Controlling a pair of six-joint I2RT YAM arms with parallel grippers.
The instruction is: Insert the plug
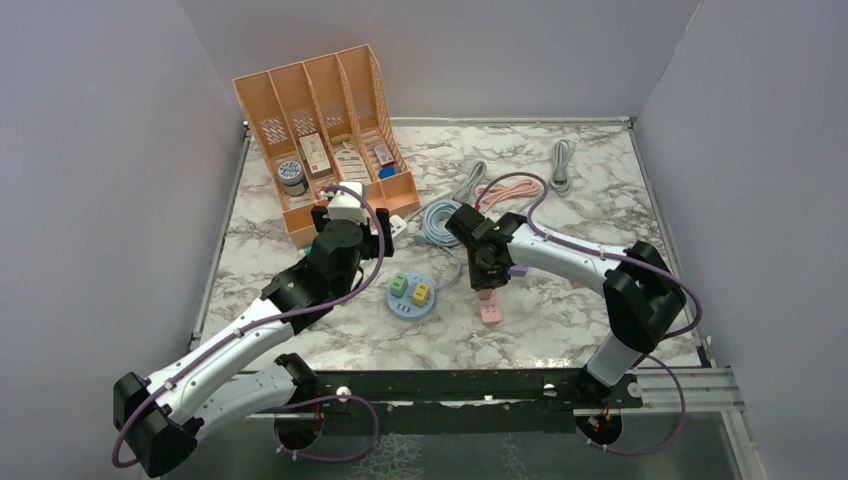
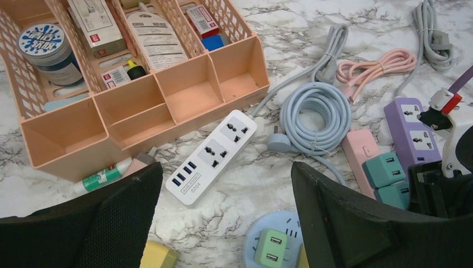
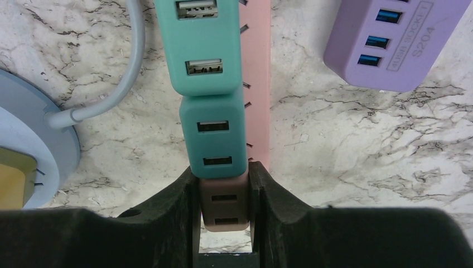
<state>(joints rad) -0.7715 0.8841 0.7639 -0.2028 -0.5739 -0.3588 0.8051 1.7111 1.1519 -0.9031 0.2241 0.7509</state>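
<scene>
Jaws: right gripper is clenched on a small pink plug, one finger on its left side and one on its right. The left gripper is spread wide with nothing between its fingers.
Plug: it sits directly under the right jaws, over the pink power strip. It butts against the closer of two teal chargers that stand in a row on that strip.
Seating: the prongs are hidden under the plug's body, so whether they are already in the socket cannot be told.
Axis: the strip runs roughly near to far. The plug continues the chargers' row, so the move looks like a straight push down.
Nearer arm: the right one, which already holds the plug. The left hangs well apart to the left, above a white power strip.
Surface: a flat marble table. The strip lies loose on it and may slide under a skewed push.
Room: tight on the teal charger's side, where the two bodies touch. A purple power strip lies apart on the right. A round blue socket hub is on the left, its cable curving in just beside the chargers.
</scene>
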